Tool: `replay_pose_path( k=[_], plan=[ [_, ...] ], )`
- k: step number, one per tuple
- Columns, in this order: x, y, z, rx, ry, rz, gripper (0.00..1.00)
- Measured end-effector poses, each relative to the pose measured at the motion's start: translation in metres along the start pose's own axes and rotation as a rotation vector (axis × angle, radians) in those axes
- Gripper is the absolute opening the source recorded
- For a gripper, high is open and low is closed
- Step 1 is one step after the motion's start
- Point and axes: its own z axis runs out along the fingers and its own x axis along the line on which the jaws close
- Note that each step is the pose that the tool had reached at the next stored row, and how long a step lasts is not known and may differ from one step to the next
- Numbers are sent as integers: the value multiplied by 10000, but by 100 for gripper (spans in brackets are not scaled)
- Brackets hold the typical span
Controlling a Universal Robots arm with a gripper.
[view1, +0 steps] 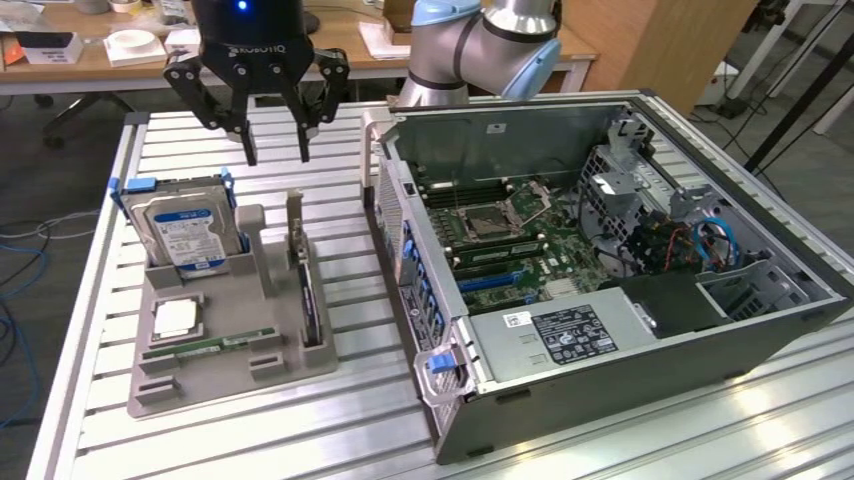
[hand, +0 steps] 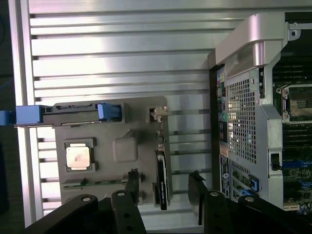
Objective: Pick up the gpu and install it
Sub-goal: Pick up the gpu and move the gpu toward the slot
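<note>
The gpu (view1: 310,300) stands edgewise in the gray holder (view1: 227,300), well below the tool (view1: 276,157).

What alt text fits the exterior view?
Open gripper hovers above a grey parts holder where the gpu stands on edge, beside a hard drive; an open computer case sits to the exterior view's right.

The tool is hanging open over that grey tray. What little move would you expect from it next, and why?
Probably a straight descent over the gpu. The tool hangs open, well above the grey tray, and in the wrist view the card stands on edge between its fingers, not yet touched.
</note>
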Motion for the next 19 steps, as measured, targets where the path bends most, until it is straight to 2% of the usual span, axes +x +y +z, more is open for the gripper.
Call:
replay_pose_path(
  k=[19],
  plan=[
    [33, -4, 30, -4, -53, -2, 53]
  ],
)
